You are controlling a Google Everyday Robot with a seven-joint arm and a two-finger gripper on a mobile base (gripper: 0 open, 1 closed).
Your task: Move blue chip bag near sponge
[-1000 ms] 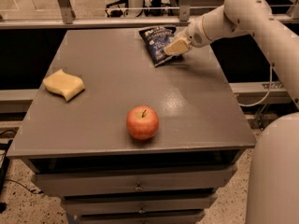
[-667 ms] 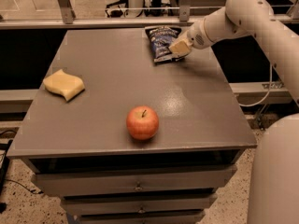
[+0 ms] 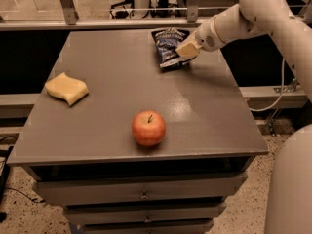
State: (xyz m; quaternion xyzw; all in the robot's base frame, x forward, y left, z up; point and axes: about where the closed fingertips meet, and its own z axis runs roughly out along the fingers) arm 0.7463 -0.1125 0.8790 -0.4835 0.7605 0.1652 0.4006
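Since a second ago the blue chip bag point(image 3: 168, 45) has turned a little and slid slightly to the right, and my gripper point(image 3: 187, 49) has drifted the same way with it. My gripper now sits at the bag's right edge, touching or overlapping it, well beyond the apple point(image 3: 148, 128) and somewhat to its right in this view. Whether I have actually clamped the foil, I cannot tell from here.

The bag lies flat on the table point(image 3: 112, 57), far behind the apple. The sponge point(image 3: 67, 87) rests to the apple's left and a bit behind it, well apart from the bag.

I judge that I am at the securing step, with the carry not yet begun. Next I need a firm hold on the crinkled foil, then a sweep across the table behind the apple, setting the bag down just beside the sponge without knocking either one.

Below the apple, the drawers point(image 3: 141, 195) under the tabletop are shut, so their contents are hidden.
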